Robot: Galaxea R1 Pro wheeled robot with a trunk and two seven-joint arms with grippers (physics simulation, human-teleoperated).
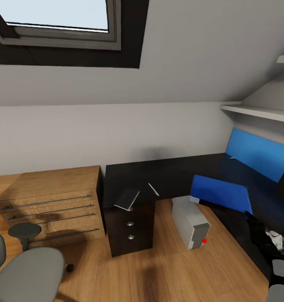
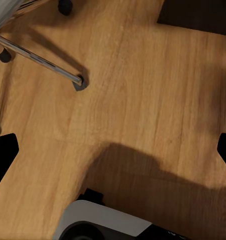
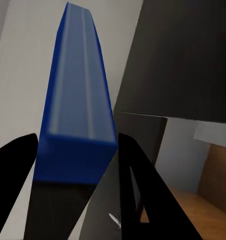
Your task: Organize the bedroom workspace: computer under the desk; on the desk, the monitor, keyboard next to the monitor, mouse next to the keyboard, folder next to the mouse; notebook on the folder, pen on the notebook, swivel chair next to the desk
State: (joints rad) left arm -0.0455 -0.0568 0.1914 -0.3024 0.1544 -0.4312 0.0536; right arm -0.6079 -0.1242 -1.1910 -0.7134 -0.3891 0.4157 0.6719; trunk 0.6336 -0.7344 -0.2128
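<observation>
One folder [image 1: 219, 193] flat, long side level above desk [image 1: 158, 172] | right hand [image 3: 75, 142] clamps it | left hand [image 2: 118, 145] spread

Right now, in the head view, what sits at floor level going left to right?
Grey upholstered swivel chair → low oak chest with long bar handles → dark three-drawer unit with round silver knobs → light grey boxy computer tower.
</observation>
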